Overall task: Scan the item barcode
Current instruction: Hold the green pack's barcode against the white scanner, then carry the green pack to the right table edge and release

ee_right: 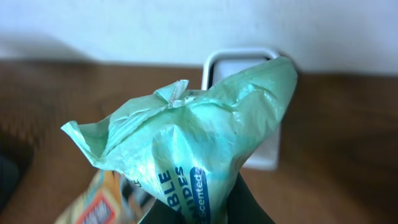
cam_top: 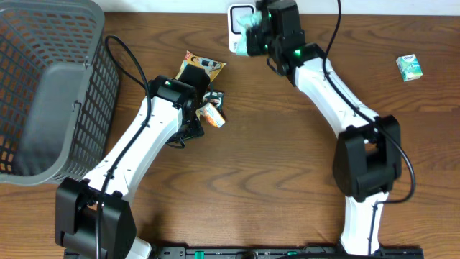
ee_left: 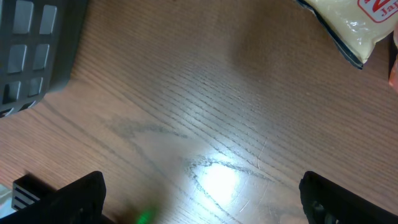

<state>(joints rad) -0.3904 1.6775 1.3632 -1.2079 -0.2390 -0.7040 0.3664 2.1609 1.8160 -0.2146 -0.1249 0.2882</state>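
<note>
Gripping a crumpled mint-green packet [ee_right: 199, 140] with blue print, the right hand [ee_right: 210, 206] clenches; left hand [ee_left: 208, 202] gapes.

Right of the scanner [cam_top: 234, 29], bare table [cam_top: 359, 57] runs open to a small green box [cam_top: 410, 67]. Left of the scanner, snack packets [cam_top: 203, 65] and a grey basket [cam_top: 43, 86] block the way.

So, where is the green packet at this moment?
The green packet is at the top centre of the overhead view, held in the right gripper at the white scanner.
</note>
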